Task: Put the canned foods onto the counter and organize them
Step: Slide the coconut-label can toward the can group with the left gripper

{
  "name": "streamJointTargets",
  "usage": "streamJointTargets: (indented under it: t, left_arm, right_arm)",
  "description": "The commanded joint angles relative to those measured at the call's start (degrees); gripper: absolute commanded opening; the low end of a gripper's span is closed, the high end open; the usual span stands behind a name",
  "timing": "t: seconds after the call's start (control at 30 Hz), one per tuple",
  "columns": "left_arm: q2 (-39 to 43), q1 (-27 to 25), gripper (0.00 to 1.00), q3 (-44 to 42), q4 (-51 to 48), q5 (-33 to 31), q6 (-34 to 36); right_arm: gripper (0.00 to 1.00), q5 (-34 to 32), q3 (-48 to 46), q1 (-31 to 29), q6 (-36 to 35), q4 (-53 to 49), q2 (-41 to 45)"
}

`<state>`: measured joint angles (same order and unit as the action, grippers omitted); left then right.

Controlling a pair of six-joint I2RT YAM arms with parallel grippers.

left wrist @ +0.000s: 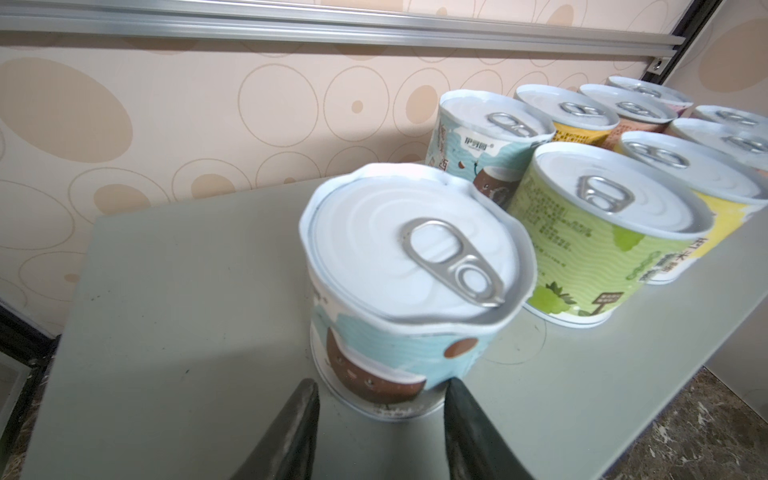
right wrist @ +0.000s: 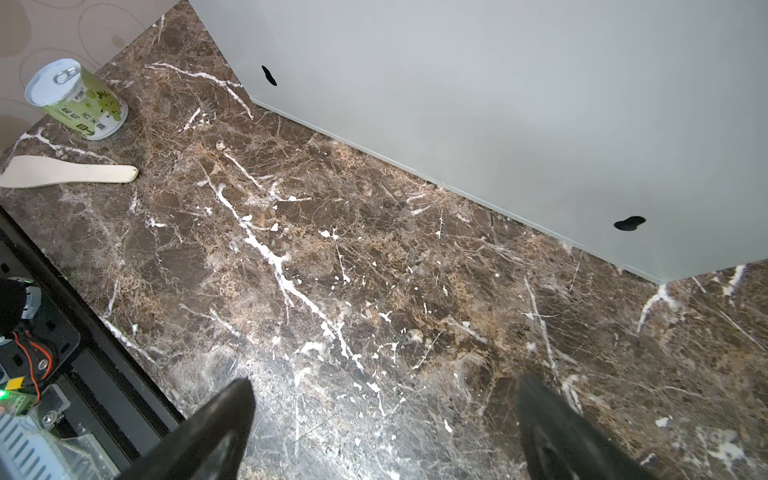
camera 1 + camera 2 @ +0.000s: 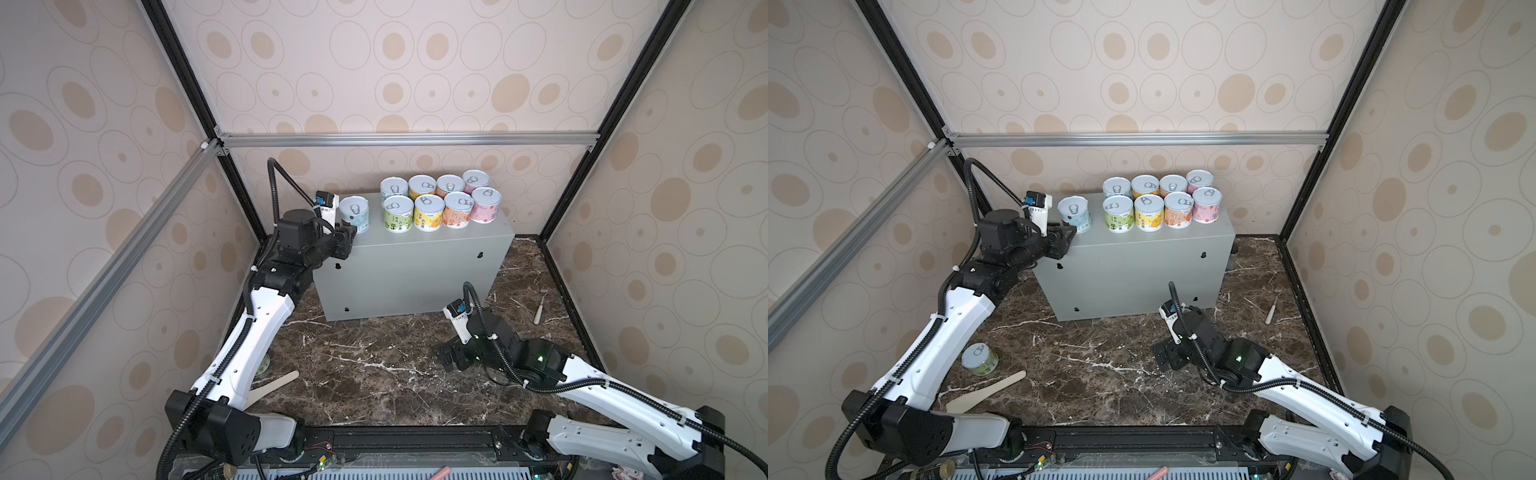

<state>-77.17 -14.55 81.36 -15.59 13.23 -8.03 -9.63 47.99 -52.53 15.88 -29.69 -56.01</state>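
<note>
The left pincer (image 1: 381, 392) is closed in on the teal can (image 1: 407, 291), its fingertips (image 1: 305, 399) set against either side of the can's foot. That can stands upright on the counter (image 3: 415, 266), near its left end and directly ahead of the pincer. Further ahead and to this pincer's right, eight more cans (image 3: 429, 212) stand upright on the counter top in two rows of four, packed close together. The nearest of them is near the gripped can but clear of it.

The right pincer (image 2: 384, 386) is spread wide and holds nothing. It hangs low over the marble (image 2: 332, 249), in front of the counter's face. Well off to its left, a green can (image 3: 980, 359) stands upright on the marble, not on the counter, with a wooden spatula (image 3: 988, 388) lying just beside it. A fork (image 3: 540, 309) lies on the marble beyond the right pincer and to its right, apart from everything else.
</note>
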Motion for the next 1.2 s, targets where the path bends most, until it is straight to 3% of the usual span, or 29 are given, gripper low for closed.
streamJointTargets:
  t: [0.0, 0.73, 1.17]
  left_arm:
    - [-0.93, 0.74, 0.47, 2.56, 2.27, 1.27, 0.64]
    - [-8.63, 1.13, 0.45, 6.19, 6.66, 6.34, 0.75]
    - [-12.26, 1.16, 0.44, 9.58, 6.48, 6.21, 0.39]
  right_arm:
    - [1.0, 0.93, 1.92, -0.1, -1.69, 1.35, -1.13]
    - [0.99, 3.1, 4.44, 0.3, -4.12, 3.42, -6.31]
    - [0.99, 4.09, 5.45, 0.91, -5.11, 3.44, -7.19]
